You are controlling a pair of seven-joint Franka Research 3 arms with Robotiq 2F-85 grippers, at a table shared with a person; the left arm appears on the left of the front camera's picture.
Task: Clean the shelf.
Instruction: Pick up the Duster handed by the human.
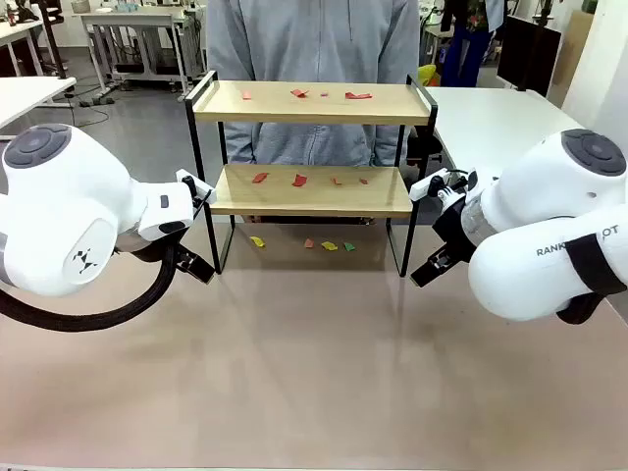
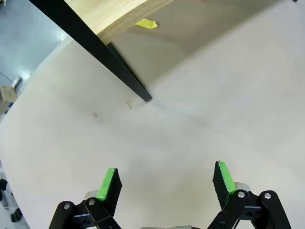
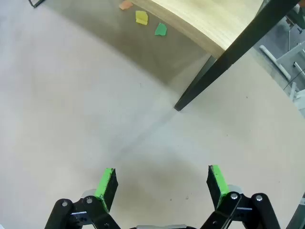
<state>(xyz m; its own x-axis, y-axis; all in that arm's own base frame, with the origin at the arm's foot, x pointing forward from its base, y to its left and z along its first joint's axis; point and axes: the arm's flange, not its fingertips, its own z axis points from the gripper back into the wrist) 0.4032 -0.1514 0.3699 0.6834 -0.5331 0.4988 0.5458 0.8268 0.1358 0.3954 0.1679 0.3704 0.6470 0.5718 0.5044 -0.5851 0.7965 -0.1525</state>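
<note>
The shelf point(image 1: 280, 110) stands at the table's far edge, a two-tier rack with light wooden boards in a black frame. Red paper scraps point(image 1: 299, 94) lie on its top board, red and orange scraps point(image 1: 299, 181) on the lower board. Yellow, orange and green scraps point(image 1: 329, 245) lie on the table beneath it. My left gripper point(image 2: 167, 181) is open and empty over bare table, just short of the shelf's left front leg point(image 2: 112, 64). My right gripper point(image 3: 162, 183) is open and empty near the right front leg point(image 3: 219, 67). The scraps point(image 3: 141, 17) lie beyond it.
A person in a grey hoodie point(image 1: 314, 49) stands close behind the shelf. The left arm point(image 1: 69, 211) and right arm point(image 1: 549, 226) flank the rack. A white table point(image 1: 491, 118) adjoins at the far right. Two yellow scraps lie under the lower board.
</note>
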